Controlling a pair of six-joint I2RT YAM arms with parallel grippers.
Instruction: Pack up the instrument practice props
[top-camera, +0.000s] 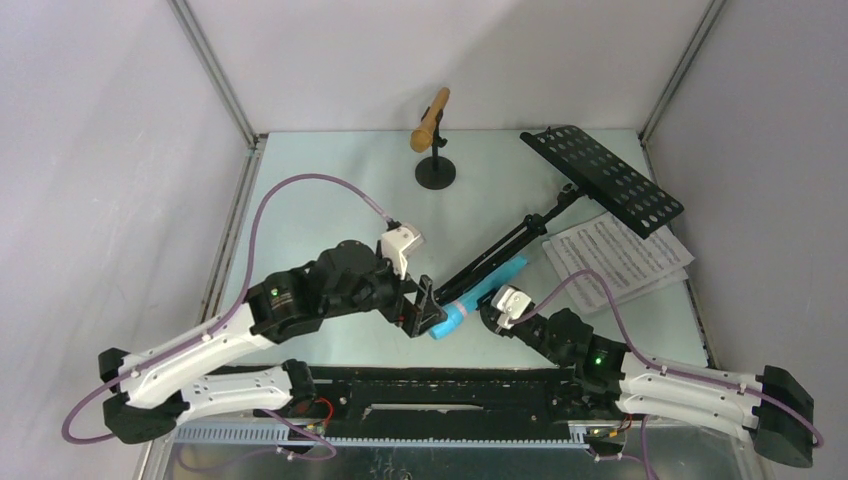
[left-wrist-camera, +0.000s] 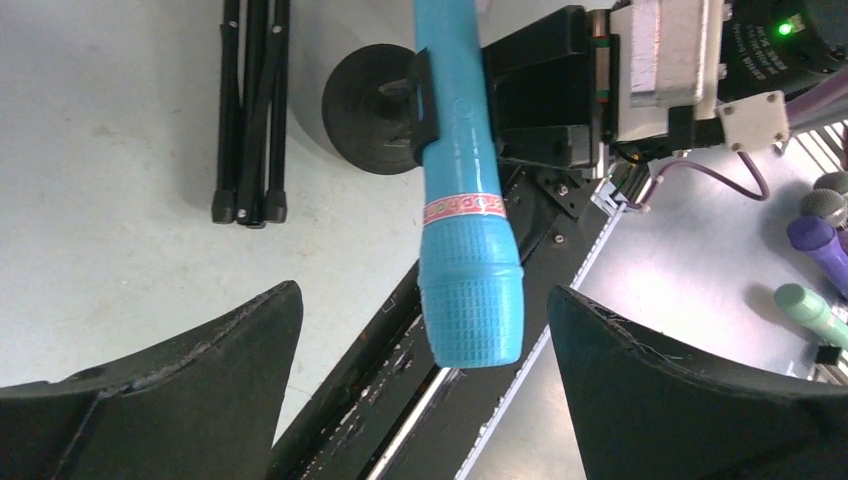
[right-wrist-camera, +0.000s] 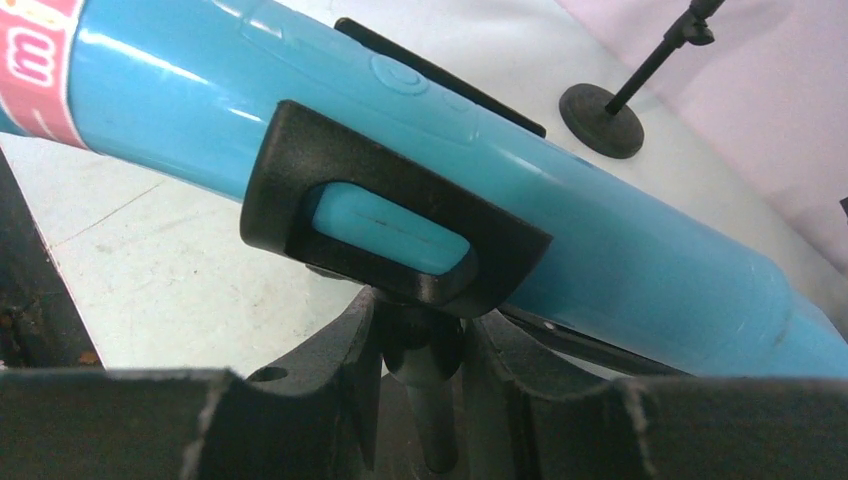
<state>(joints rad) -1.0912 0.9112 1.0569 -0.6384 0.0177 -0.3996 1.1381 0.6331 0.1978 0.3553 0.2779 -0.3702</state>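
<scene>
The light-blue microphone (top-camera: 482, 293) sits tilted in a black clip holder (right-wrist-camera: 390, 215). My right gripper (right-wrist-camera: 430, 372) is shut on that holder's stem just below the clip. The holder's round base (left-wrist-camera: 375, 120) shows behind the light-blue microphone (left-wrist-camera: 465, 200). My left gripper (left-wrist-camera: 425, 345) stands open, and the microphone's head hangs between its fingers (left-wrist-camera: 200, 385) without touching them. The tan microphone (top-camera: 430, 118) stands in a second holder (top-camera: 435, 172) at the back. The black music rack (top-camera: 605, 178) lies flat, legs folded (left-wrist-camera: 250, 110). The white sheet-music pages (top-camera: 620, 258) lie beside it.
A black rail (top-camera: 450, 385) runs along the near table edge under both grippers. Beyond it is a metal tray (left-wrist-camera: 700, 270) holding purple (left-wrist-camera: 825, 245) and green (left-wrist-camera: 810, 310) microphones. Grey walls close in the table on three sides.
</scene>
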